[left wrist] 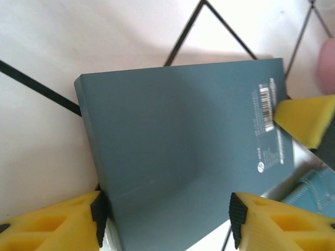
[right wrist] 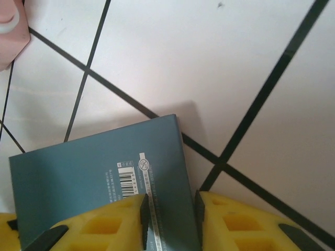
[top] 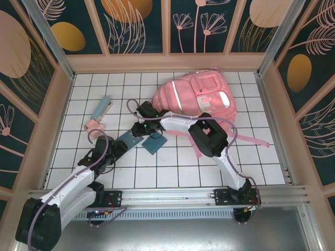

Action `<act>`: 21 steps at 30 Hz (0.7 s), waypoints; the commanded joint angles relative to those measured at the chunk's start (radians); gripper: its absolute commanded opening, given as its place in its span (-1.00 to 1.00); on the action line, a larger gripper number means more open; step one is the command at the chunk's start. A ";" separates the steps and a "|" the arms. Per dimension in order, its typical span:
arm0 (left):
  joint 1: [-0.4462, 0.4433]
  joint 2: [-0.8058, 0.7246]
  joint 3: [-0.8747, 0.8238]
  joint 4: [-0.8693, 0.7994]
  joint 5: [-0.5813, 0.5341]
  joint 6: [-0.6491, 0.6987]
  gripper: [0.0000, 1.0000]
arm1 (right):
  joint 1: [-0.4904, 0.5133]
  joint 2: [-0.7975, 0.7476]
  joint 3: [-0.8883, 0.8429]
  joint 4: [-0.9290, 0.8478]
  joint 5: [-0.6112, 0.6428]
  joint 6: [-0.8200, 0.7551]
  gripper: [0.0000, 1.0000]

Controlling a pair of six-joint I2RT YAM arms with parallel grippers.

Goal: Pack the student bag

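Pink backpack just beyond both pincers, left pincer astride a blue book, right pincer slightly parted at its edge, grips unclear.

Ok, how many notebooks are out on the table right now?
2. A slate-blue notebook sits mid-table; a teal notebook lies just right of it. Others may be hidden under the arms or inside the pink bag.

Lab test cell: gridded table, floral-panelled walls.

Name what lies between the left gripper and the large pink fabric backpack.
Top view: a flat slate-blue book, the right gripper and that arm's white forearm.
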State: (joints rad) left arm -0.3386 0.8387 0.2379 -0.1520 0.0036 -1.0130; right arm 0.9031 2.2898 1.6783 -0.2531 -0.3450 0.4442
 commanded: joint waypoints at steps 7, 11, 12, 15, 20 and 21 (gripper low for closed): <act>-0.014 -0.119 -0.007 0.274 0.110 -0.085 0.20 | 0.005 -0.028 -0.034 0.003 -0.101 0.016 -0.39; -0.015 -0.133 -0.027 0.299 0.104 -0.126 0.18 | -0.003 -0.033 -0.033 -0.001 -0.101 0.010 -0.39; -0.015 -0.134 -0.031 0.306 0.103 -0.137 0.18 | -0.004 -0.033 -0.034 -0.002 -0.101 0.010 -0.39; -0.015 -0.135 -0.050 0.347 0.105 -0.174 0.16 | -0.007 -0.042 -0.036 -0.003 -0.100 0.007 -0.40; -0.014 -0.139 -0.108 0.489 0.133 -0.286 0.08 | -0.010 -0.048 -0.037 -0.002 -0.098 0.008 -0.39; -0.014 -0.143 -0.109 0.500 0.136 -0.291 0.07 | -0.011 -0.050 -0.037 -0.002 -0.098 0.009 -0.39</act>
State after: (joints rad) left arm -0.3393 0.7166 0.1287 0.0994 0.0406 -1.2198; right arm 0.8482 2.2776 1.6615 -0.2314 -0.3546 0.4500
